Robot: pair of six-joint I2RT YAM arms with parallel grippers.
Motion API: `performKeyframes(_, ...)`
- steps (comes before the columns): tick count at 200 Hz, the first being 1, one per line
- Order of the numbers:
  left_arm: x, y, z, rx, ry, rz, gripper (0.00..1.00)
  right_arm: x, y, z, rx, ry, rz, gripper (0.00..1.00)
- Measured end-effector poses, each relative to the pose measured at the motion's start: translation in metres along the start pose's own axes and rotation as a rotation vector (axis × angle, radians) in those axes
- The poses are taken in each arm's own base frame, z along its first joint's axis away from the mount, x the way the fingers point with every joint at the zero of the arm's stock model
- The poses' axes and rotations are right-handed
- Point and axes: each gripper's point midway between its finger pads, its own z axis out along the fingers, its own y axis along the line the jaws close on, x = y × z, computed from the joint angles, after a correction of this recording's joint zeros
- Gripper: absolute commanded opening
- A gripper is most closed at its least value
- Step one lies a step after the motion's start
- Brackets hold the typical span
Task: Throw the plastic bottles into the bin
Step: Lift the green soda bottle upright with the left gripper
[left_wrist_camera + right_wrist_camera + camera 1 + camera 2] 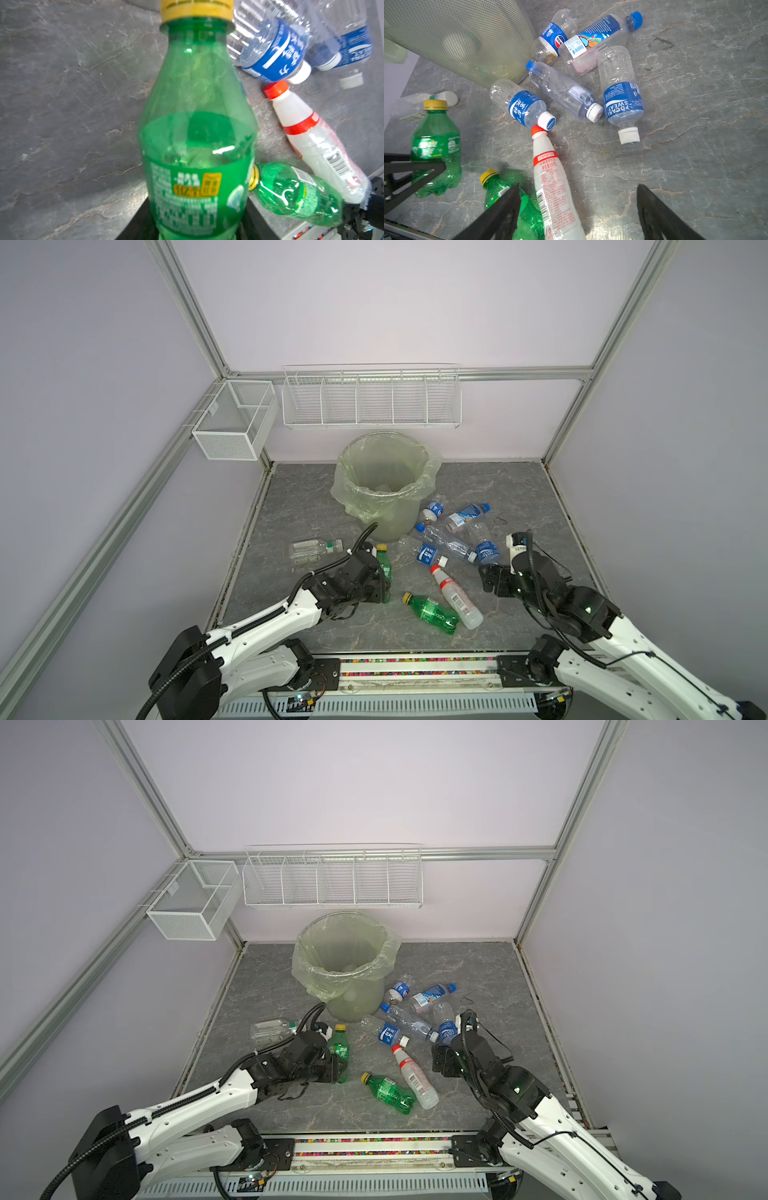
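I judge the step in hand to be the pick-up of one bottle. The left gripper [381,584] is clamped together on the lower body of an upright green plastic bottle with a yellow cap [383,564], seen just left of centre in the lower half of both top views. The bottle fills the middle of the left wrist view, with its base hidden between the black fingers. It is already held up off the grey marble-patterned tabletop [519,497]. The round pale-green translucent bin with its thin bag folded over the rim [392,522] stands just beyond it, toward the upper centre of the tabletop, and some pale shapes show through its wall. The next move, as I see it, calls for a straight lift high enough to clear that tall rim, a short carry over the opening, then a release. The bottle is light and smooth, so a tilt could let it slip. The right gripper [578,187] hangs at the right side with its jaws wide apart, holding nothing. It looks down on a white plastic bottle with a red cap [455,597], a second green bottle lying flat [432,612] and a heap of clear blue-labelled bottles [453,535] just right of the bin, all left to bin.
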Motion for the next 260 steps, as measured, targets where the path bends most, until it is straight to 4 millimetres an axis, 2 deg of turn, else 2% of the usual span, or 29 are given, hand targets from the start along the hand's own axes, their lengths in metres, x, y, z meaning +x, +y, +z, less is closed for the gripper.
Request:
performKeyframes(28, -0.017, -0.006, -0.019, 0.035, -0.096, -0.015, 0.44, -0.001, -0.003, -0.004, 0.012, 0.001, -0.003, 0.88)
performKeyframes(58, -0.03, -0.006, -0.037, 0.051, -0.178, -0.022, 0.44, -0.011, -0.004, -0.016, 0.006, -0.038, 0.009, 0.88)
performKeyframes(80, -0.032, -0.001, -0.045, 0.029, -0.203, -0.033, 0.44, -0.014, -0.005, -0.02, 0.007, -0.054, 0.013, 0.88)
performKeyframes(124, -0.039, 0.001, -0.055, 0.002, -0.218, -0.043, 0.34, -0.012, -0.006, -0.018, 0.023, -0.031, 0.004, 0.88)
performKeyframes(157, -0.046, -0.005, -0.063, 0.016, -0.235, -0.043, 0.37, -0.019, 0.0, -0.021, 0.018, -0.03, 0.004, 0.88)
performKeyframes(205, -0.065, -0.019, -0.084, 0.054, -0.285, -0.026, 0.37, -0.022, 0.001, -0.023, 0.012, -0.034, 0.006, 0.88)
performKeyframes(260, -0.073, -0.021, -0.11, 0.102, -0.367, -0.038, 0.36, -0.02, -0.001, -0.023, 0.023, -0.029, -0.001, 0.88)
